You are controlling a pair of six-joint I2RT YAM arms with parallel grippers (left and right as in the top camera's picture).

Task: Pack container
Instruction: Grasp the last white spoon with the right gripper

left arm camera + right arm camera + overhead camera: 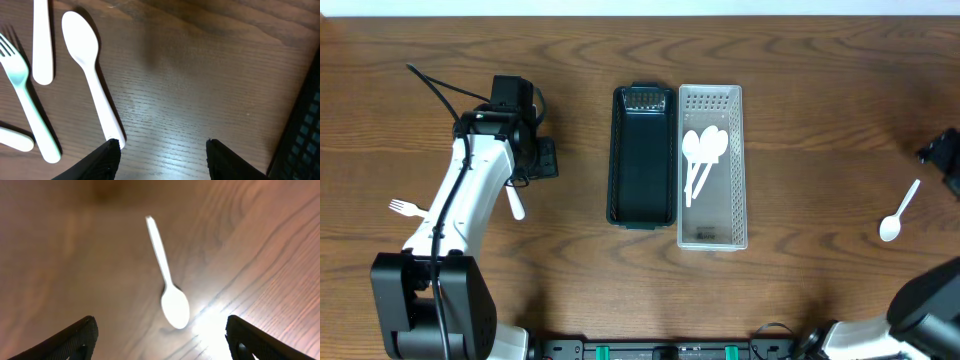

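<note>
Left claw released, nothing between the fingers, low over bare worktop. Left spoon lies just beside its left finger, handle end at the fingertip, touching or not I cannot tell. Past that spoon: one fork, then two more white handles with heads out of frame, type unclear. That makes four utensils in the left wrist view; overhead shows only the fork and one handle, the rest hidden under the arm. Black tray sits right of the claw, its edge just in the left wrist view, with no utensils in it.

White bin touches the tray's right side. Binned spoons lie in its upper half: three bowls counted, handles overlapping.

Right claw released, fingers wide apart, above the worktop at the far right edge. One right spoon lies flat below it, between the fingers but not gripped, well apart from the bin.
</note>
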